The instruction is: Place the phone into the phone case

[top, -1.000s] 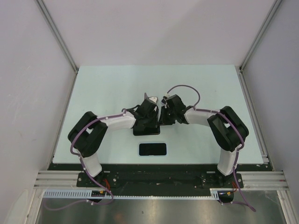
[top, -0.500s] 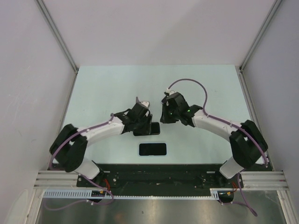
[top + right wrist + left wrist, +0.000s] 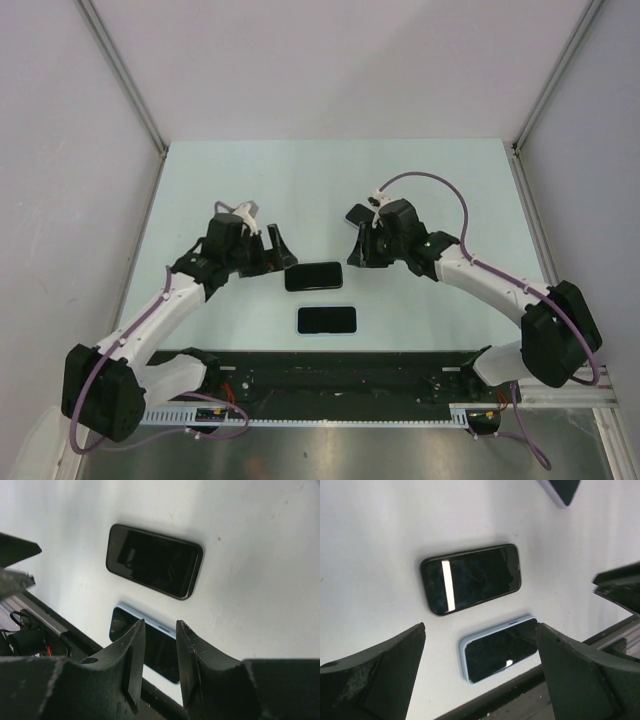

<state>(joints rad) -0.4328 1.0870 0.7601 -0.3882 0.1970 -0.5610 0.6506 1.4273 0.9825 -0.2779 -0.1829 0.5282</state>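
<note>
A black phone (image 3: 313, 277) lies flat on the table, screen up, also in the left wrist view (image 3: 471, 578) and the right wrist view (image 3: 154, 567). Just nearer the arm bases lies a phone case (image 3: 327, 320) with a light blue rim and a dark glossy face (image 3: 500, 648) (image 3: 150, 642). I cannot tell what fills it. My left gripper (image 3: 276, 250) (image 3: 480, 626) hovers left of the phone, jaws wide open and empty. My right gripper (image 3: 358, 252) (image 3: 160, 622) hovers right of the phone, jaws a narrow gap apart with nothing between them.
The pale table (image 3: 330, 185) is walled by white panels on three sides. A black base rail (image 3: 330, 365) runs along the near edge, just in front of the case. Purple cables loop above both arms.
Both grippers have drawn away from the black phone, the left far to the left, the right slightly right. The left jaws opened wide and the right jaws parted a little.
</note>
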